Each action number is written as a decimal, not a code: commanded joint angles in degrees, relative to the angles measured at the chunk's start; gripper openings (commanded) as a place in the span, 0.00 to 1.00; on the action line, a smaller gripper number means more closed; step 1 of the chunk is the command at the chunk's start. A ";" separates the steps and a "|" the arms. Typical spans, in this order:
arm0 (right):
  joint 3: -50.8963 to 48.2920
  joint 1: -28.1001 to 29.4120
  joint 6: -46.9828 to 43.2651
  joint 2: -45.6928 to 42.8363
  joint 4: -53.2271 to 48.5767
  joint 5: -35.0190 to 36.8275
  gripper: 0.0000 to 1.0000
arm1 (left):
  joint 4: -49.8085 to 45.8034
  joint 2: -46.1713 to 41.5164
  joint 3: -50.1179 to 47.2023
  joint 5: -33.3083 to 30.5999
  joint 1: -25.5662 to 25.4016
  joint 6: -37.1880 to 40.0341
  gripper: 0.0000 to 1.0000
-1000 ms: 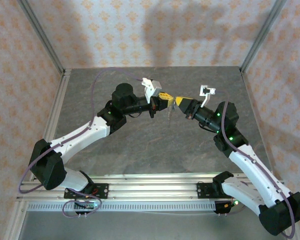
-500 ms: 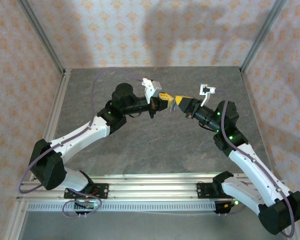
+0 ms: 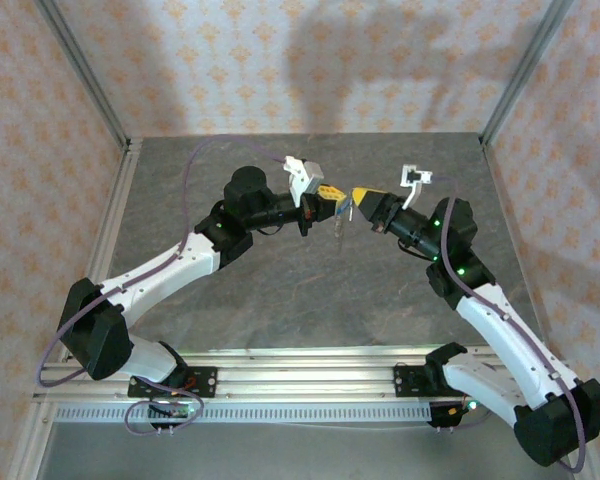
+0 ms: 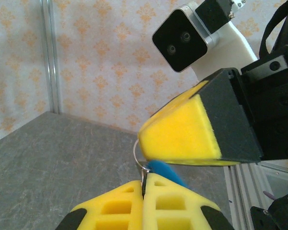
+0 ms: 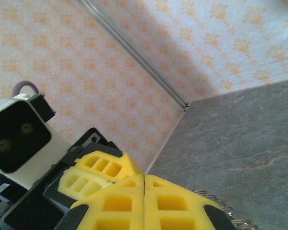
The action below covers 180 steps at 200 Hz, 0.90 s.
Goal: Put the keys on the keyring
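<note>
The grey, seemingly stone-patterned table (image 3: 310, 290) bears an aluminium rail (image 3: 310, 365) along its near edge.

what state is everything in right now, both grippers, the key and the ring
left gripper: shut, pinching the keyring's thin wire
right gripper: shut, fingers pressed together, load unclear
keyring: held in the air, loop beside the right gripper's tip
key: blue head in the air by the loop, threaded or not unclear

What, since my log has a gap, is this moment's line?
left jaws: shut on keyring | key: blue head beside keyring | right jaws: shut, close to left jaws
</note>
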 commanded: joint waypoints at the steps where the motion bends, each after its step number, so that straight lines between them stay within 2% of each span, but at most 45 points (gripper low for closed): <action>1: -1.56 -1.11 -0.07 -0.48 1.02 0.01 0.00 | 4.90 -1.86 0.73 -0.02 -0.97 -0.62 0.00; 90: -3.49 -2.01 -0.47 -0.84 -0.21 -0.43 0.00 | 4.92 -2.33 0.77 -2.72 -1.01 -0.90 0.00; 124: -7.92 -3.09 -1.49 -0.41 -2.31 3.15 0.00 | 2.95 -3.12 0.30 -3.58 -0.92 0.14 0.00; 180: -19.15 -3.25 1.78 1.03 0.35 10.51 0.00 | 4.77 -7.53 -4.34 -2.97 -0.95 2.56 0.00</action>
